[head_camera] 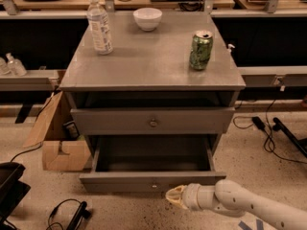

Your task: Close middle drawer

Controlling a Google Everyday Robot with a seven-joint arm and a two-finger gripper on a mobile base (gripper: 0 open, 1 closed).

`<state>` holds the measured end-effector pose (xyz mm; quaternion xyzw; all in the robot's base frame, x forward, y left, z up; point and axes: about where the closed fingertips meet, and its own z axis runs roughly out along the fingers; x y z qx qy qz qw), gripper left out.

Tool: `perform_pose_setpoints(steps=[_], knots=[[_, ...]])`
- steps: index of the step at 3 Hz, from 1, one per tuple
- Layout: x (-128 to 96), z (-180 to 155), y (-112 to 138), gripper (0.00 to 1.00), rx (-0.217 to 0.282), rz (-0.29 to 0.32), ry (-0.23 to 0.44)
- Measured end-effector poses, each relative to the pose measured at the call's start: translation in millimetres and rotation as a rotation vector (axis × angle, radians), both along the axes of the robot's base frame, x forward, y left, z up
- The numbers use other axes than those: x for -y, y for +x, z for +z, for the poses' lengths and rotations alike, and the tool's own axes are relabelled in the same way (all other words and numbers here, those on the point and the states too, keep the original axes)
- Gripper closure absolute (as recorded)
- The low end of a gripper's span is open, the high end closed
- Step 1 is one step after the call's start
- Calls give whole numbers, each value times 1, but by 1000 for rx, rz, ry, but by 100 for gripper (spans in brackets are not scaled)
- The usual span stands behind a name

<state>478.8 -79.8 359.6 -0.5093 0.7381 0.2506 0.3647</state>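
Observation:
The middle drawer (152, 181) is pulled out of the grey cabinet, and its plain grey box interior is bare. A small round knob sits at the centre of its front. My gripper (175, 197), cream-coloured on a white arm, comes in from the lower right. It sits right at the lower edge of the drawer front, just right of the knob. Above it, another grey drawer front with a knob (153, 123) sticks out slightly.
On the cabinet top (144, 66) stand a water bottle (100, 25), a white bowl (147, 18) and a green can (200, 50). A cardboard box (60, 143) lies on the floor at the left. Cables (268, 133) run at the right, and a black object (12, 186) sits at the lower left.

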Motion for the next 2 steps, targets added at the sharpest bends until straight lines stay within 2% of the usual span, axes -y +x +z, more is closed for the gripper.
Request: perform_pose_setpoints(steps=[1, 2], knots=[[-21, 11, 45, 100, 41, 6, 7], [-31, 14, 66, 100, 49, 11, 15]])
